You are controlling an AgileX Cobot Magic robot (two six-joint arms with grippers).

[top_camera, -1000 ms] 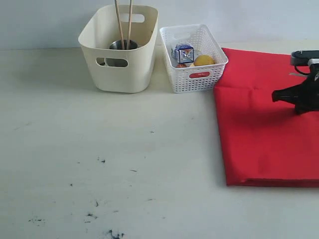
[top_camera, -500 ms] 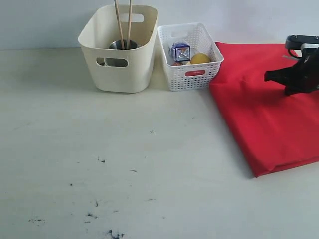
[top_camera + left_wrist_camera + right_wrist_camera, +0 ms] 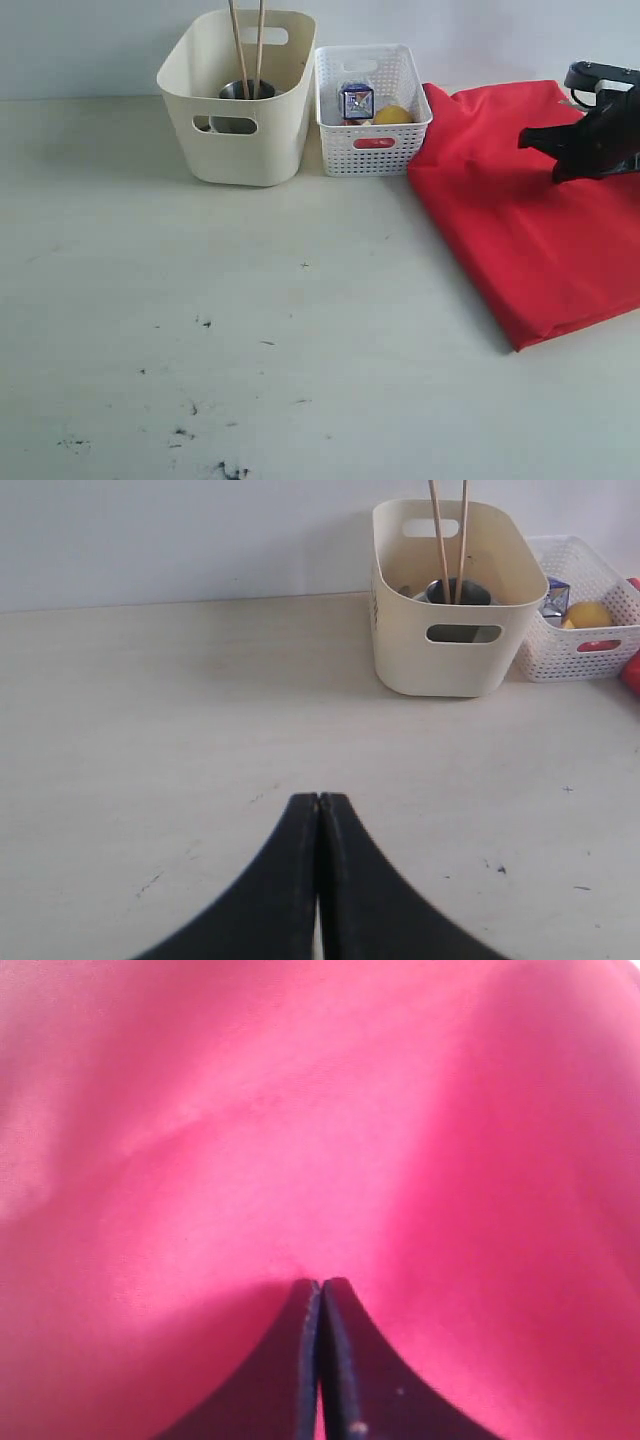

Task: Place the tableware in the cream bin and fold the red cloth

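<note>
The cream bin [image 3: 240, 140] stands at the back of the table, with two chopsticks [image 3: 240, 45] leaning upright in it and the steel cup [image 3: 247, 91] inside; the other tableware does not show. The folded red cloth [image 3: 510, 230] lies at the right, skewed, its corner against the white basket. My right gripper [image 3: 524, 140] is shut, and its tips [image 3: 320, 1285] rest on the red cloth [image 3: 300, 1140]. My left gripper [image 3: 318, 798] is shut and empty over bare table, well short of the cream bin [image 3: 455, 670]; the exterior view does not show it.
A white lattice basket [image 3: 372, 152] sits right beside the cream bin, holding a small milk carton [image 3: 356, 100] and a lemon [image 3: 392, 115]. Dark scuff marks dot the table's front. The red cloth runs off the right edge of the exterior view.
My right gripper has moved left and back on the cloth. The cloth has swung with it, turning askew, and its corner has pushed the white basket left towards the cream bin.
</note>
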